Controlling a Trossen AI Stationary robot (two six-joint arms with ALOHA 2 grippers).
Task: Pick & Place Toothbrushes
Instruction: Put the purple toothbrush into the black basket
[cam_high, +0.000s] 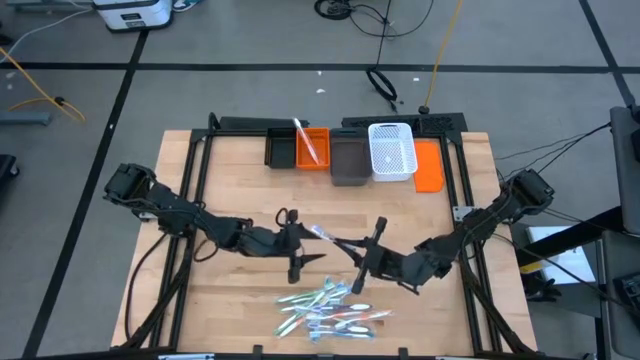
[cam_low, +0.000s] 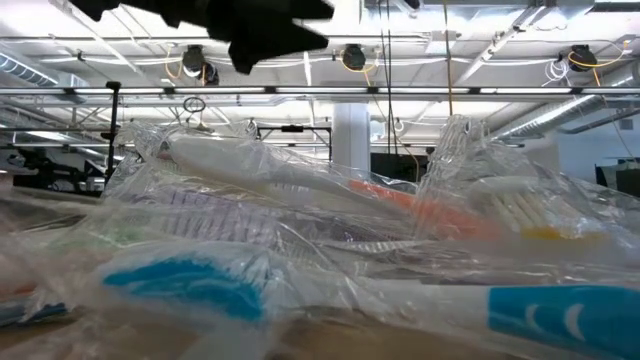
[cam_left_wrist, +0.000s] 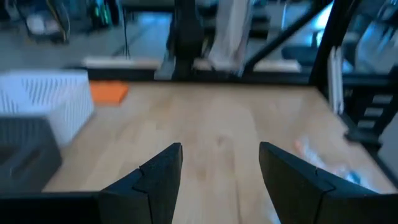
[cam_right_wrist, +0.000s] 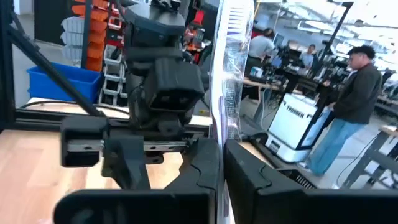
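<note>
While gripped between closed fingers, wrapped toothbrush (cam_right_wrist: 229, 81) held roughly level in right gripper (cam_right_wrist: 222, 163), clear packaging catching light. From above, right gripper (cam_high: 372, 243) near table centre, at about 4 o'clock from middle, same wrapped toothbrush (cam_high: 325, 234) stretching toward 10 o'clock to left gripper (cam_high: 295, 252). Left gripper fingers (cam_left_wrist: 158, 177) half open, bare wood showing between, nothing held. Seen from right wrist, left arm's wrist block (cam_right_wrist: 163, 87) just beyond held brush.

Pile of toothbrushes (cam_high: 330, 310) at 6 o'clock edge of table (cam_high: 230, 170), wrapped in clear film, blue, green, white and pink-red mixed, overlapping. At table level, pile filling view: blue-headed brush (cam_low: 190, 283) in front, white one (cam_low: 250, 165) above, orange-tinted one (cam_low: 420, 205) toward 3 o'clock.

At 12 o'clock edge, row of bins: black bin (cam_high: 281, 147), orange bin (cam_high: 313, 152) with one toothbrush (cam_high: 305, 139) lying slantwise inside, dark grey bin (cam_high: 348, 162), white slotted basket (cam_high: 392, 151), orange lid (cam_high: 429, 165) beside it.

Beyond table, person in dark jacket (cam_right_wrist: 351, 102) standing.
</note>
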